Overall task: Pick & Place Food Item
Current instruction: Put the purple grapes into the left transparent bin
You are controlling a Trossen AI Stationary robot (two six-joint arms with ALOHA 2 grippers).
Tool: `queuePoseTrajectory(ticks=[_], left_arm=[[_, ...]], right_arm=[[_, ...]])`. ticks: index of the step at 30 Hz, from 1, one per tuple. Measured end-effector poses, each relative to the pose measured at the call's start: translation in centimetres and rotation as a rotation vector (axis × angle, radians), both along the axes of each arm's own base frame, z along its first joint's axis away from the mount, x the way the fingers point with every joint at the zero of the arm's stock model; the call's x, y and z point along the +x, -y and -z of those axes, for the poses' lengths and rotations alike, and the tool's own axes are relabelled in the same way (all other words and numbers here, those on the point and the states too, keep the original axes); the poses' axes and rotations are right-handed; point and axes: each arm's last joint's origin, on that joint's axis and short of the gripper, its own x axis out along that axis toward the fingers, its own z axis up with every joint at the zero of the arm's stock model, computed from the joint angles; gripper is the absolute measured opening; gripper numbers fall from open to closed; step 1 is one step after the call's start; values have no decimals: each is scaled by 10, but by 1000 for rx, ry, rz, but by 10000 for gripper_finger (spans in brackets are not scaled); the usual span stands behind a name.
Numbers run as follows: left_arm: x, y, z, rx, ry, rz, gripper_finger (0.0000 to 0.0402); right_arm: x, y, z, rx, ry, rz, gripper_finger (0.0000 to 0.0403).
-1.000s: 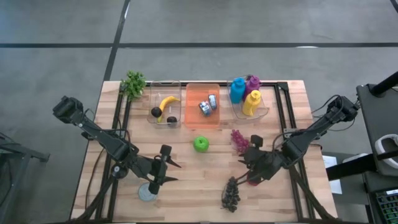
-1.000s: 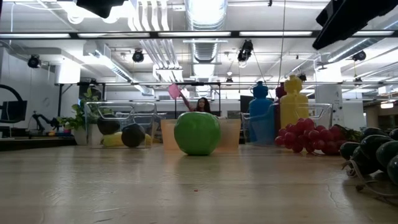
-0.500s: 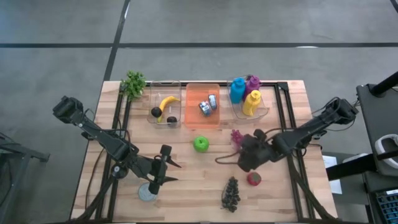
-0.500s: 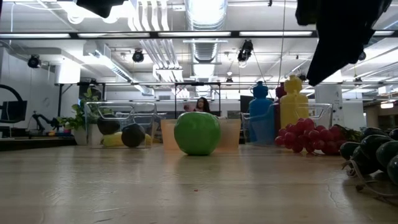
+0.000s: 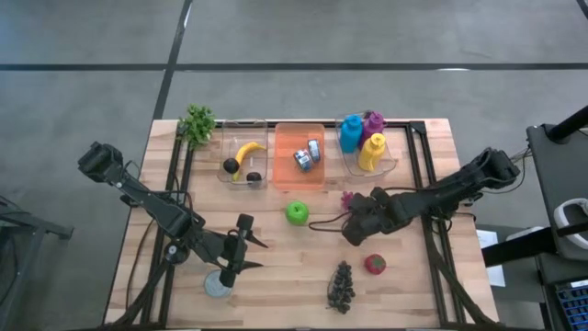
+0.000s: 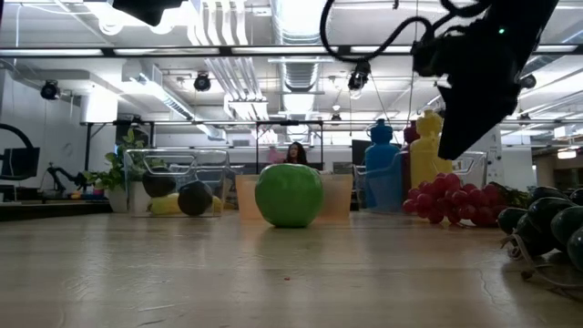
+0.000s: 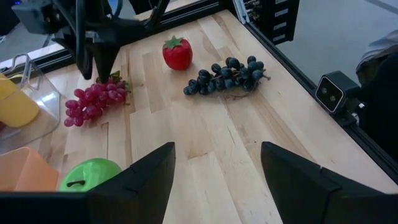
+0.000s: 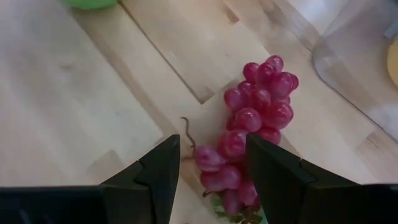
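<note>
The red grape bunch (image 5: 347, 199) lies on the table right of the green apple (image 5: 296, 213). My right gripper (image 5: 354, 221) hangs open just above the bunch, fingers pointing down. In the right wrist view its fingers (image 8: 211, 180) stand on either side of the bunch's (image 8: 255, 121) near end without touching it. The left wrist view shows that gripper (image 7: 99, 65) right over the grapes (image 7: 93, 102). A strawberry (image 5: 375, 265) and dark grapes (image 5: 342, 285) lie near the table's near edge. My left gripper (image 5: 241, 248) waits open at the near left.
Along the far edge stand a clear bin with a banana (image 5: 243, 165), an orange bin (image 5: 299, 156) and a clear bin of coloured bottles (image 5: 367, 147). A green plant (image 5: 196, 124) sits at the far left. A grey disc (image 5: 218, 285) lies by my left gripper.
My right gripper has moved from above the strawberry toward the table's far edge, ending over the red grapes. The strawberry, partly covered a second ago, now lies in plain view in the same place.
</note>
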Motion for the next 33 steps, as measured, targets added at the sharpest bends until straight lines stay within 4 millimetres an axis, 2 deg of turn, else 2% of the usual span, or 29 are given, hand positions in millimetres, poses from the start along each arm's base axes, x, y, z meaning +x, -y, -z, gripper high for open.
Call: queuePoseTrajectory(ticks=[11,17,23,30,33], left_arm=[[0,0,0,-1,0,-1,235],[0,0,0,-3,0,-2,241],[0,0,0,-3,0,-2,237],[0,0,0,-3,0,-2,235],[0,0,0,-3,-1,-2,239]], right_arm=[[10,6,24,-42,-97,30,156],[12,5,30,-52,-125,30,138],[12,5,33,-56,-130,37,95],[12,5,31,-53,-123,39,20],[12,5,31,-55,-125,34,17]])
